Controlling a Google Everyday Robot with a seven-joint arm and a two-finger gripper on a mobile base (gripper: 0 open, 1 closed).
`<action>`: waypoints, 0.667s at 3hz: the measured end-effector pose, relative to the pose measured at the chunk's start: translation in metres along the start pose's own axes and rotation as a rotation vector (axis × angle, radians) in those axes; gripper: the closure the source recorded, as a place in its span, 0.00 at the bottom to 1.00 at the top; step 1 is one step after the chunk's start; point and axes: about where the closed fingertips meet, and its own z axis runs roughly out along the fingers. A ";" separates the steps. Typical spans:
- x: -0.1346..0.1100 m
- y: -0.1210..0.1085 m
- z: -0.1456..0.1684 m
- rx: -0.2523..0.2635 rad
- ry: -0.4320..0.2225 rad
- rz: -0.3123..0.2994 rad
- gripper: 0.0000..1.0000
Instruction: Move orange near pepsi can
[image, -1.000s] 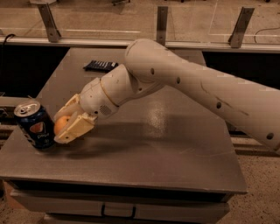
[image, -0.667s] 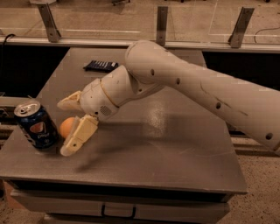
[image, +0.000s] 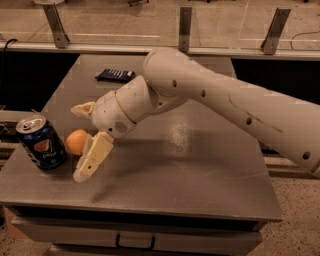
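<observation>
The orange (image: 76, 142) sits on the grey table (image: 200, 165) at the left, just right of the pepsi can (image: 41, 143), a blue can with a silver top standing upright near the table's left edge. My gripper (image: 80, 142) is open, its fingers spread around the orange: one finger (image: 92, 156) lies in front of it and the other (image: 83, 109) behind it. The orange rests on the table between them, a small gap from the can.
A flat dark packet (image: 115, 75) lies at the back of the table. My white arm (image: 225, 105) reaches in from the right across the table. A railing with metal posts (image: 185, 22) runs behind the table.
The gripper was less open around the orange one second ago; its fingers have since opened wider and the orange now rests on the table beside the can. The arm has barely moved.
</observation>
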 end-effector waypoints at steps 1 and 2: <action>0.002 -0.001 -0.001 0.000 -0.002 0.008 0.00; 0.006 -0.018 -0.034 0.074 0.009 0.021 0.00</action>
